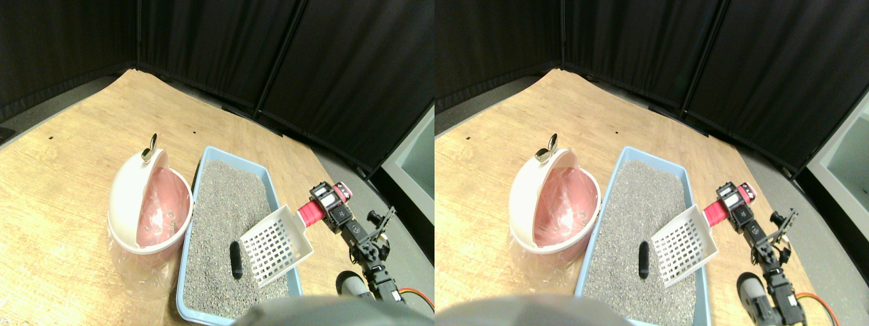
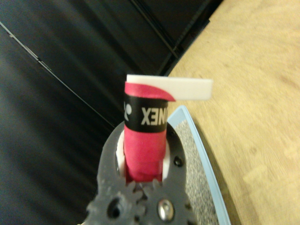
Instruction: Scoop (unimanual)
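While the right gripper [image 1: 324, 207] clamps the red-wrapped handle [image 2: 143, 140], the white slotted scoop [image 1: 275, 244] hangs tilted over the right side of the blue litter tray [image 1: 192, 204]. A dark lump [image 1: 235, 259] lies on the grey litter [image 1: 220, 224] just left of the scoop blade. The pink lidded bin [image 1: 146, 204] stands beside the tray's left wall, on the wooden table [image 1: 61, 176].

White slotted scoop [image 1: 276, 243] tilted over litter [image 1: 227, 224]; dark lump [image 1: 235, 259] beside.
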Tool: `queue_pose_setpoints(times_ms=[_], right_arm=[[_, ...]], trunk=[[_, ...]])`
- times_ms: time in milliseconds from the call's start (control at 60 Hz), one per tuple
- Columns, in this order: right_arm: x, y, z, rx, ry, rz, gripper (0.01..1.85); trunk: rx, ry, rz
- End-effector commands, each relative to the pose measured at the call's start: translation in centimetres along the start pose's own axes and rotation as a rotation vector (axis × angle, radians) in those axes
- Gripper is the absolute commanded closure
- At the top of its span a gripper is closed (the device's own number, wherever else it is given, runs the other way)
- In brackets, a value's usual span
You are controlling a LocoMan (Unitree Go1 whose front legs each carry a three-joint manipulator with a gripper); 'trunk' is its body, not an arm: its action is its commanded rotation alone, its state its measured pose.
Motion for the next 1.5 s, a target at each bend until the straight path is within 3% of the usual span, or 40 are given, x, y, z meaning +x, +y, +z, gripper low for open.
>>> queue_pose_setpoints(times_ms=[17,67,183,283,350,400,550,650,683,700,917,1067,1150,1333,1500], right_arm=[[-0.3,1.3,0.7,-0.015,-0.018,0.025,1.67],[-0.3,1.7,0.7,-0.014,-0.022,0.033,1.61],[-0.4,3.8,0.6,0.031,-0.02,0.066,1.8],[-0.3,5.6,0.3,0.049,-0.021,0.11,1.7],[-0.3,6.6,0.1,0.068,-0.011,0.114,1.74],[-0.2,7.5,-0.2,0.107,0.0,0.117,1.64],[-0.1,8.7,-0.8,0.183,0.042,0.11,1.59],[0.1,8.4,-1.0,0.206,0.072,0.078,1.58],[0.2,8.2,-1.0,0.215,0.069,0.062,1.67],[0.2,8.0,-1.1,0.227,0.066,0.056,1.8],[0.4,5.6,-1.3,0.307,0.081,-0.047,1.8],[0.1,3.9,-1.5,0.523,0.03,-0.088,1.8],[0.0,3.0,-1.7,0.648,0.015,-0.167,1.8],[-0.6,1.5,-2.1,0.714,-0.016,-0.238,1.8],[-1.1,0.5,-3.1,0.817,-0.1,-0.275,1.8]], trunk=[[-0.031,0.032,0.04],[-0.041,0.037,0.05],[-0.062,0.046,0.07],[-0.08,0.05,0.09],[-0.089,0.051,0.1],[-0.091,0.052,0.103],[-0.093,0.049,0.113],[-0.081,0.048,0.107],[-0.08,0.047,0.105],[-0.077,0.045,0.102],[-0.053,0.039,0.073],[-0.038,0.032,0.056],[-0.029,0.026,0.048],[-0.01,0.017,0.028],[0.007,0.002,0.015]])
